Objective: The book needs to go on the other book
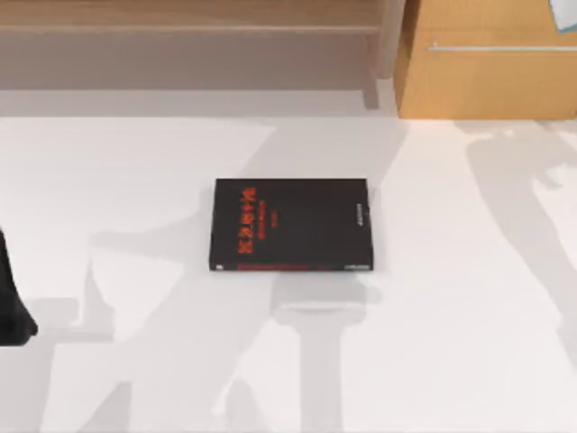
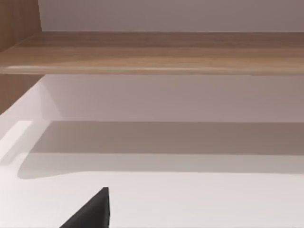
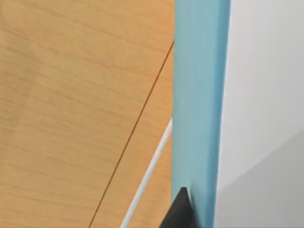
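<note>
While our right gripper (image 3: 183, 211) sits close against the teal book (image 3: 199, 104), its one dark fingertip touching the cover's edge in the right wrist view, we cannot tell how wide the fingers stand or whether they truly have hold of it. That book runs as a tall blue band right across that view, on edge relative to the camera, which suggests to us that it is up off the table and carried (a judgement, not a thing seen). In the top view just a pale blue corner of it (image 1: 563, 13) pokes in at the far right, over the wooden cabinet (image 1: 487, 72) with its thin white handle (image 3: 149, 173).

Further out, the black book (image 1: 293, 225) lies flat mid-table (image 1: 135, 180), red lettering up and a red strip along its near edge, well apart from the teal one; it waits as the base of the stack. A low wooden shelf (image 2: 152, 57) runs along the back.

Our left gripper (image 2: 92, 211) is parked at the table's left edge, its fingers' state unclear.
</note>
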